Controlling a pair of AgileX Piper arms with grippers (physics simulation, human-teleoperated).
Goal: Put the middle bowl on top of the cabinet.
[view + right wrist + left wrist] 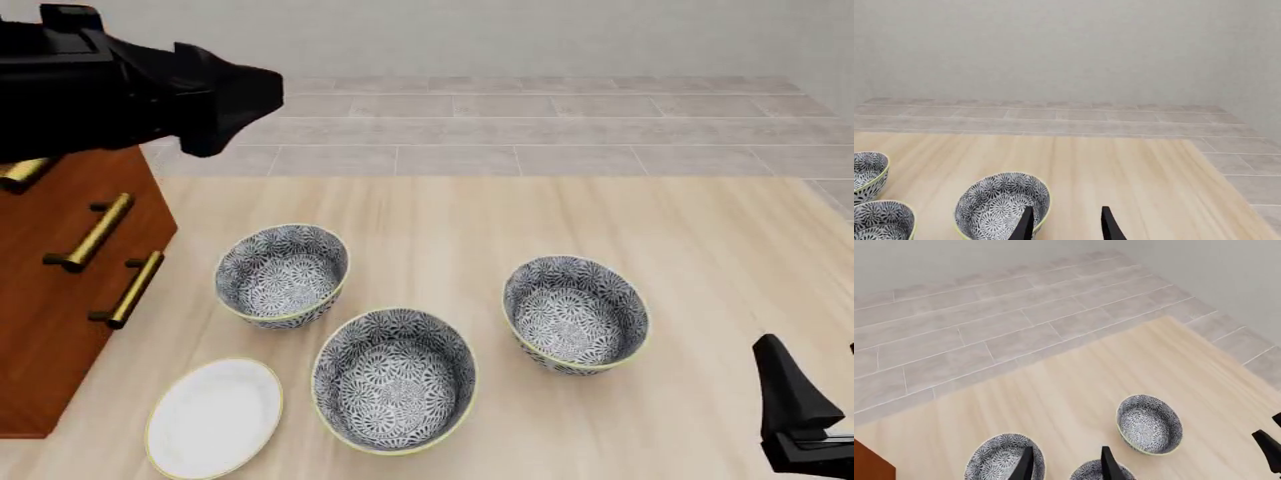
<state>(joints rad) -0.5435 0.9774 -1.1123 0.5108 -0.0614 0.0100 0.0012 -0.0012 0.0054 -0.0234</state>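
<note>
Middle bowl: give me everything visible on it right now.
The middle bowl is deep and round, looks ceramic, with a dense dark-grey-and-white floral pattern inside and out and a thin pale yellow rim. It sits upright and empty on the light wooden table, nearest the camera of three alike. The white plate lies close beside it; whether they touch is unclear. Neither gripper holds it; in the left wrist view its rim shows just beyond the left gripper.

Matte black arms, tapered claw fingers (pixel 1029 222)
</note>
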